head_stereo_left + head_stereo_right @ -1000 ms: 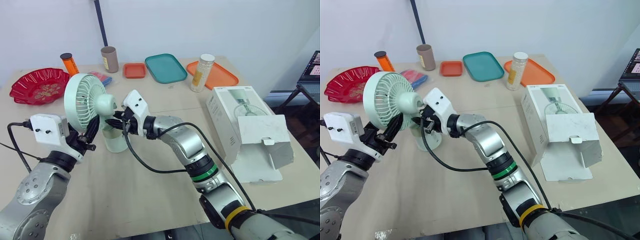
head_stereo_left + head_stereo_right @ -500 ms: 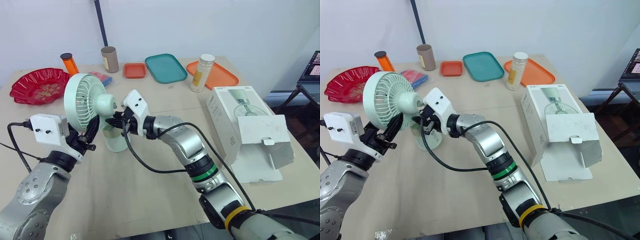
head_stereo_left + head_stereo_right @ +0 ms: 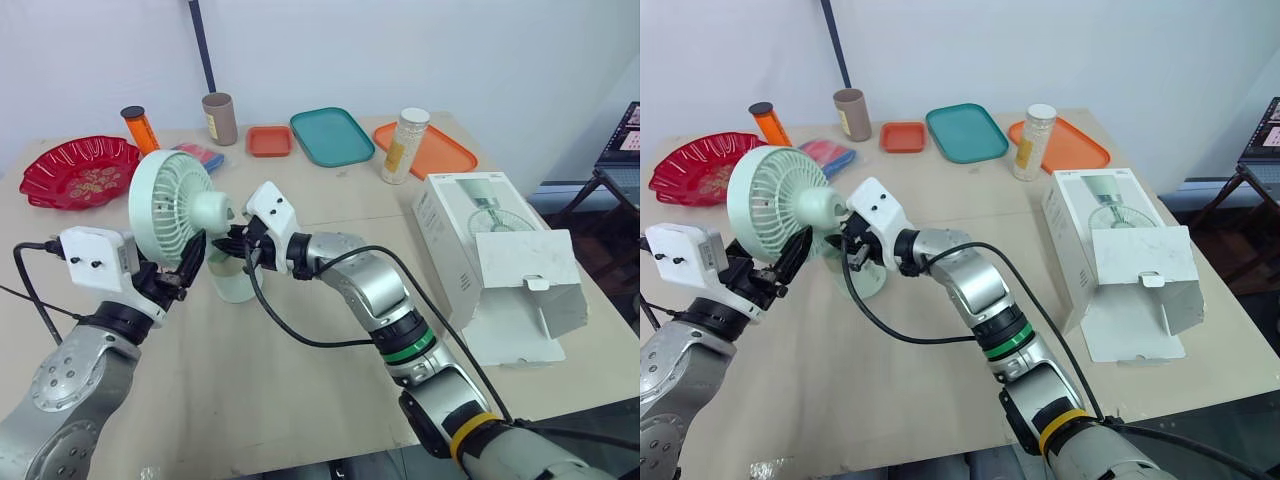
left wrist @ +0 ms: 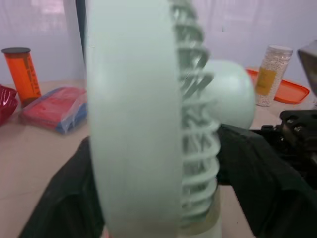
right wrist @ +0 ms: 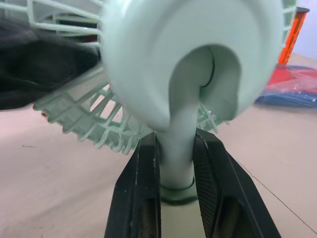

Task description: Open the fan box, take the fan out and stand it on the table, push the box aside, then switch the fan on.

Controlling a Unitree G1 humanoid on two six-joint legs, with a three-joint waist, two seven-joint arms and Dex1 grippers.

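The left gripper is letting go of the fan head, its jaws opening, leaving it held by the right gripper's jaws on the neck.

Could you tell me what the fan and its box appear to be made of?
The fan looks like moulded plastic, pale green and smooth, judging by its thin grille ribs and seamless stem. The box seems thin white printed cardboard, its flap folded along creases.
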